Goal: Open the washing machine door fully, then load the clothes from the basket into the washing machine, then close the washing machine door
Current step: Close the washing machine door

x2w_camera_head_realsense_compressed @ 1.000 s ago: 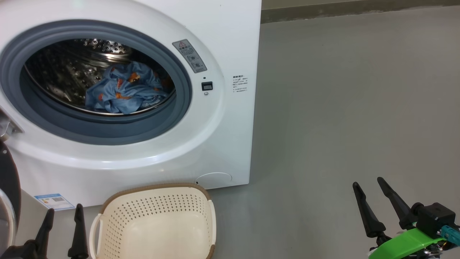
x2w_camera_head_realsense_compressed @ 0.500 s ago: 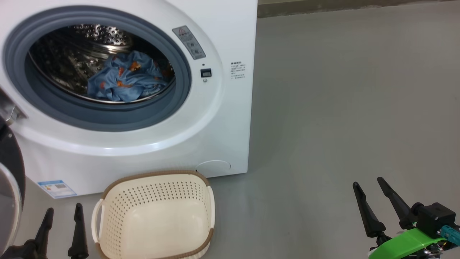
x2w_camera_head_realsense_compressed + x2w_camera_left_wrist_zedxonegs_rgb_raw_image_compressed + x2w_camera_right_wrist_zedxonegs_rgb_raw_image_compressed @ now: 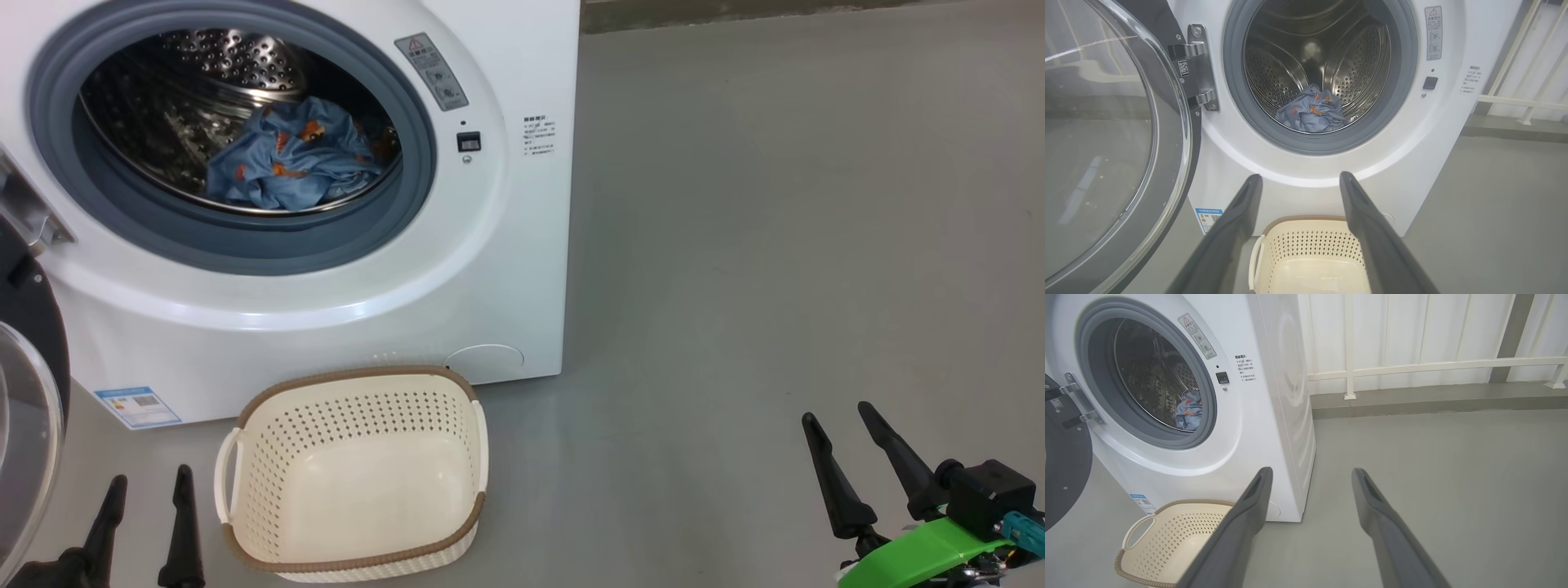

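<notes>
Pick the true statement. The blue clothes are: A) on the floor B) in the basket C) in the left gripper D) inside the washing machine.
D: the clothes lie bunched inside the washing machine, seen through its open mouth, while the basket shows its bare bottom.

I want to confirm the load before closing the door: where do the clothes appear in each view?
Head view: clothes upper left, in the lower right of the drum.
Left wrist view: clothes top centre, low in the drum, above the basket.
Right wrist view: clothes left of centre, a blue patch just inside the gasket.
Shared landmark: the warning sticker at the opening's upper right.
</notes>
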Robot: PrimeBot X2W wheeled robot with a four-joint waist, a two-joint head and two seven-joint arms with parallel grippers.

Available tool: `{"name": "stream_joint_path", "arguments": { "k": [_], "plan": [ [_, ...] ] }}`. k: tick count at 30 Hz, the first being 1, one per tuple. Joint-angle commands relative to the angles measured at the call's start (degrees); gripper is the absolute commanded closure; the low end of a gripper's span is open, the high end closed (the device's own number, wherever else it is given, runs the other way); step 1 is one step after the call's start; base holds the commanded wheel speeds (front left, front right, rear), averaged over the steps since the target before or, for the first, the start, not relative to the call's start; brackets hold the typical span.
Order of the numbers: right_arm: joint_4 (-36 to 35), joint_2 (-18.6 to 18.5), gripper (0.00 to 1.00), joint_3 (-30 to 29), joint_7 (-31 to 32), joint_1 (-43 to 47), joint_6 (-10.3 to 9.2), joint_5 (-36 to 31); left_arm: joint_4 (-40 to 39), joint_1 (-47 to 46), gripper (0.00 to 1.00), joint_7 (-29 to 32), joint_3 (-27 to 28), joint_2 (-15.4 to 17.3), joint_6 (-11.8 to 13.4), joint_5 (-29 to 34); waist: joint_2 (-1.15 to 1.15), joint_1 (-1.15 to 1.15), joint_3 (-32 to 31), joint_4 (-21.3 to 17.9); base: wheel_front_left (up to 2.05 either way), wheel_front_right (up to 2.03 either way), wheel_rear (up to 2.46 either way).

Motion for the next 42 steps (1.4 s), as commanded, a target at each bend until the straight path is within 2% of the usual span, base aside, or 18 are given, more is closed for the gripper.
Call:
{"name": "stream_joint_path", "arguments": {
  "k": [1,10,17,42],
  "plan": [
    [-1.46,-1.07,0.0,0.7,-0.47,-0.83,0.25,0.09,-1.52,-1.0,0.0,-0.36,1.64,1.65,0.03,-0.18,0.0,0.0,-0.07,0.13,0.0,0.0,0.0],
    [-1.51,-1.36,0.0,0.75,-0.47,-1.12,0.25,-0.26,-1.82,-0.98,0.0,-0.36,1.49,1.59,0.03,-0.15,0.0,0.0,0.04,1.92,0.0,0.0,0.0],
    [-1.46,-1.77,0.0,1.84,-0.47,-1.84,0.25,-0.32,-1.56,-0.85,0.0,-0.36,1.72,1.05,0.03,-0.29,0.0,0.0,0.28,5.61,0.0,0.0,0.0],
    [0.5,-3.29,0.0,8.71,-0.47,-8.58,0.25,0.37,-1.99,-0.12,0.0,-0.36,5.0,-2.96,0.03,0.1,0.0,0.0,2.42,31.54,0.0,0.0,0.0]
  ]
}}
